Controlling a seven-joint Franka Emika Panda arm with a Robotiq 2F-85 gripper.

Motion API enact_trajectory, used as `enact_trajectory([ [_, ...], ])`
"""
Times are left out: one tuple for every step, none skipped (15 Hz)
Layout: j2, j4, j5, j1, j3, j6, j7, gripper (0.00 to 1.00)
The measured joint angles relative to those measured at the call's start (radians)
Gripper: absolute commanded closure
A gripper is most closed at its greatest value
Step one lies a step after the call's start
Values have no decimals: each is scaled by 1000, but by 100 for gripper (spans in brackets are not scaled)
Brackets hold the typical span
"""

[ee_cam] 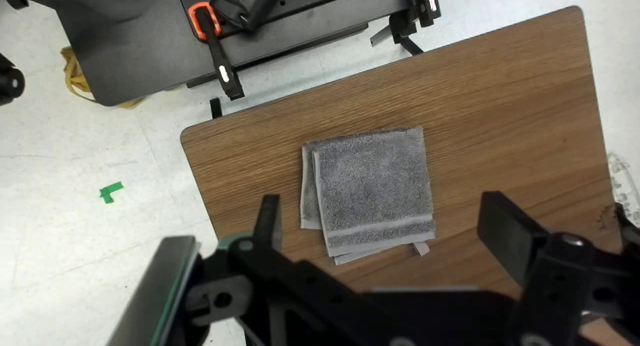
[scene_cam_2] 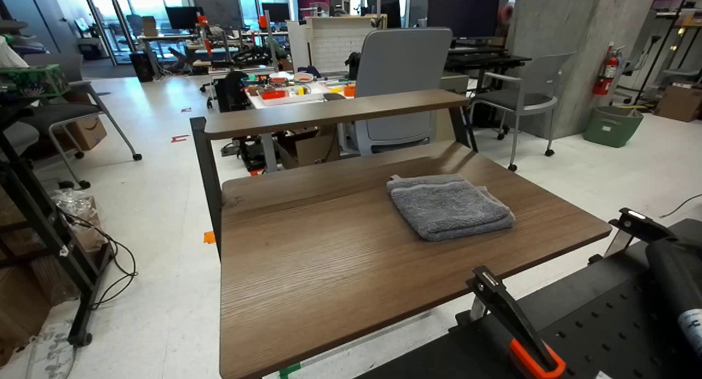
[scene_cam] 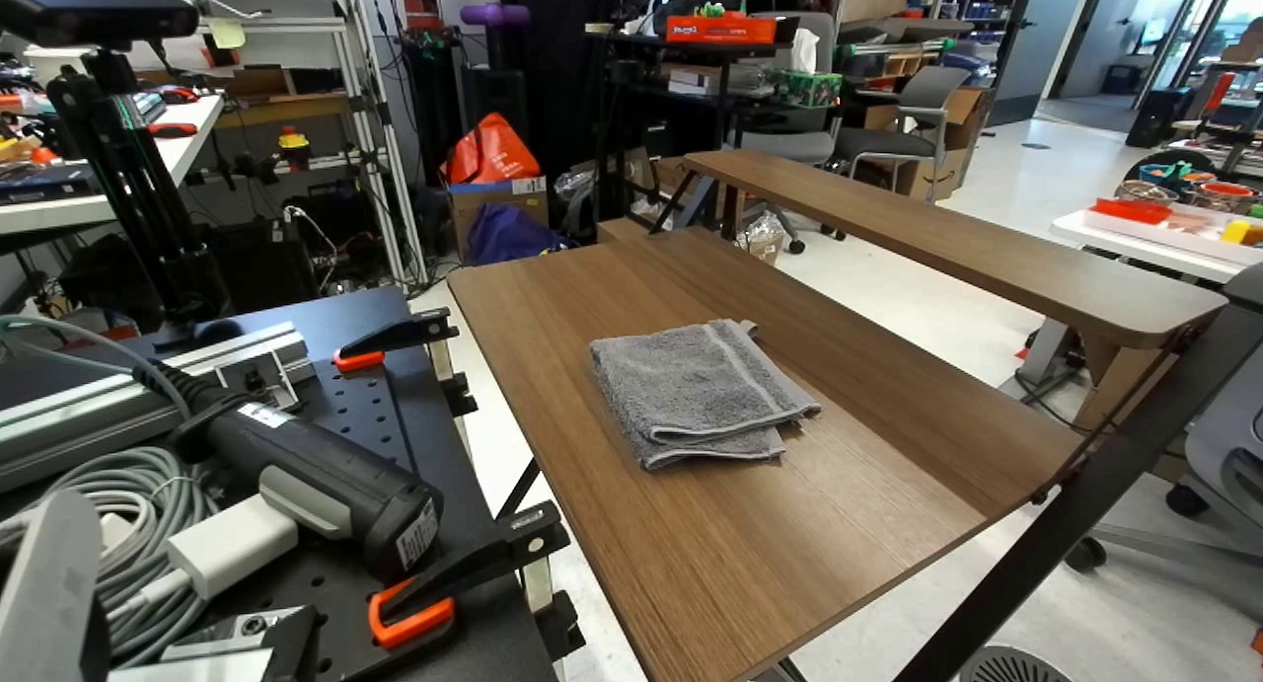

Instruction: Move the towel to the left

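Observation:
A grey folded towel (scene_cam: 696, 386) with a lighter band along one edge lies flat on a brown wooden table (scene_cam: 888, 524). In an exterior view the towel (scene_cam_2: 449, 206) lies right of the middle of the table (scene_cam_2: 307, 280). In the wrist view the towel (ee_cam: 372, 191) is seen from above, its label tab sticking out at the lower edge. My gripper (ee_cam: 382, 208) is wide open and empty in the wrist view, its fingers apart on either side of the towel's lower part in the picture. It appears well above the towel and does not touch it. Neither exterior view shows the gripper.
A raised wooden shelf (scene_cam: 947, 238) runs along one long side of the table, on dark metal posts (scene_cam_2: 205, 176). A black bench (scene_cam: 326, 564) with orange-handled clamps (scene_cam: 474, 564) and coiled cables (scene_cam: 138, 534) stands across a gap on the opposite side.

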Motion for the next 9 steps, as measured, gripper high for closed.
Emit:
enact_trajectory([
  [28,-4,-11,9,26,45,29,0],
  [56,-11,-23,20,48,93,56,0],
  [85,-19,-39,32,69,138,81,0],
  [114,-28,-57,43,87,183,106,0],
  [146,-35,-74,55,102,229,130,0],
  [177,-41,-91,65,113,273,154,0],
  [210,-44,-109,76,120,318,181,0],
  [244,-45,-132,86,124,359,213,0],
  [276,-44,-155,94,125,391,248,0],
])
